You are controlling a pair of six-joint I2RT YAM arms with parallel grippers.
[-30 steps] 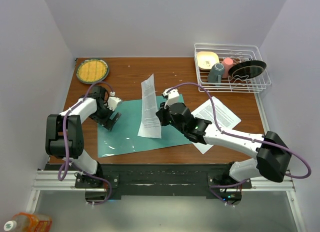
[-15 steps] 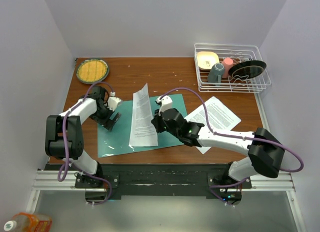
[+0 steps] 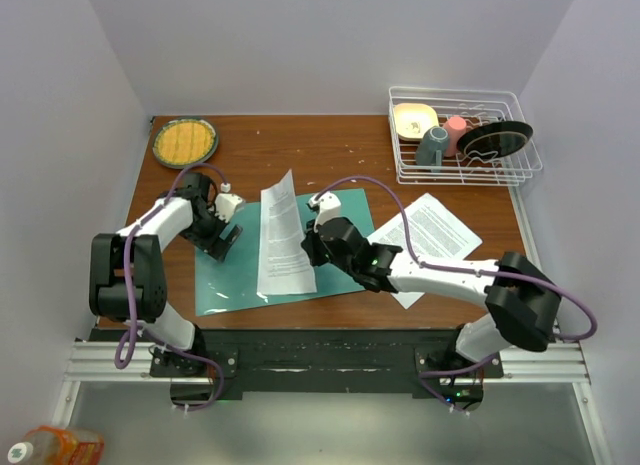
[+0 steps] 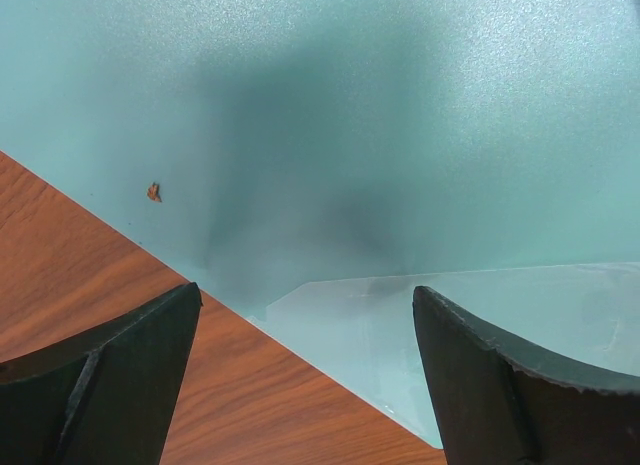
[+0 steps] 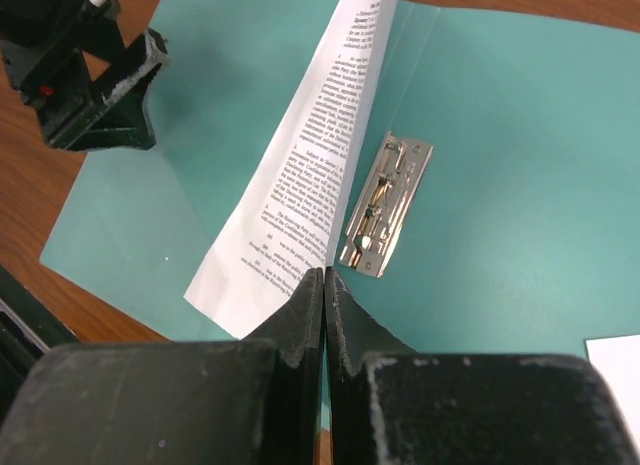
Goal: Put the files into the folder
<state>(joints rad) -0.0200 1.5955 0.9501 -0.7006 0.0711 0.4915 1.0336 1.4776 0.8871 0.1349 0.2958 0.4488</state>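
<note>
In the right wrist view the right gripper [image 5: 325,277] has its black jaws pressed together, pinching the right edge of one printed sheet [image 5: 305,175]. The sheet rises as a thin, floppy strip toward the top middle. Only this view shows the shiny metal clip [image 5: 385,205] lying on the folder [image 5: 500,165], just right of the sheet.

The left wrist view alone shows the left gripper [image 4: 305,297] spread wide across the folder's edge. One finger is over wood, the other over the glossy clear sleeve [image 4: 470,315], and a small orange crumb [image 4: 153,192] sits on the matte teal.

From above, the folder lies flat at centre-left of the brown wooden table [image 3: 330,150]. The other files [image 3: 435,233] lie to its right, partly hidden by the right arm. Farthest back are a white wire rack [image 3: 455,89] of dishes, upper right, and a round yellow plate [image 3: 185,142], upper left.
</note>
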